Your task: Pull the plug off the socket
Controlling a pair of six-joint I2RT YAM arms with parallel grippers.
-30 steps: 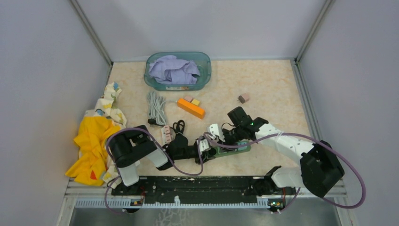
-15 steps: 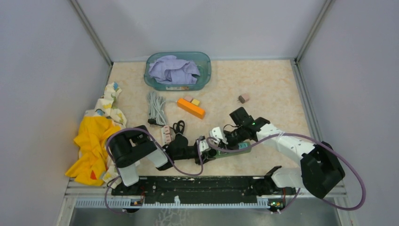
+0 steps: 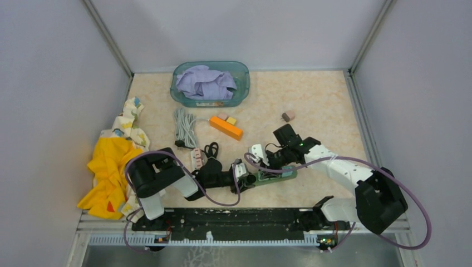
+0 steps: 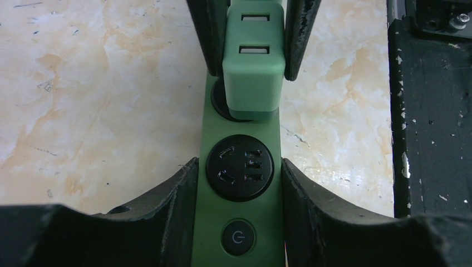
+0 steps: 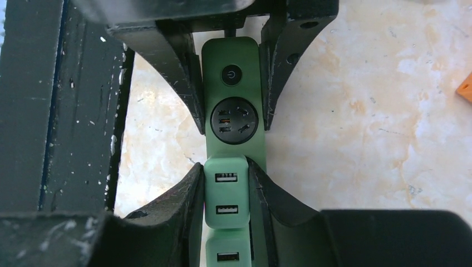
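A green power strip, the socket, lies on the marbled tabletop near the front edge. My left gripper is shut on its switch end, one finger pressed against each long side. A light green cube plug with two USB ports sits over the strip's second round outlet. My right gripper is shut on that plug from the opposite side. A second green adapter shows just behind it. The plug's prongs are hidden.
A black rail runs along the near edge, right beside the strip. Further back lie a white power strip, a grey coiled cable, an orange block, a small brown block and a teal bin. Yellow cloth lies at left.
My right wrist has shifted slightly up and to the right over the strip. Both grips look unchanged, and the left arm has stayed still.
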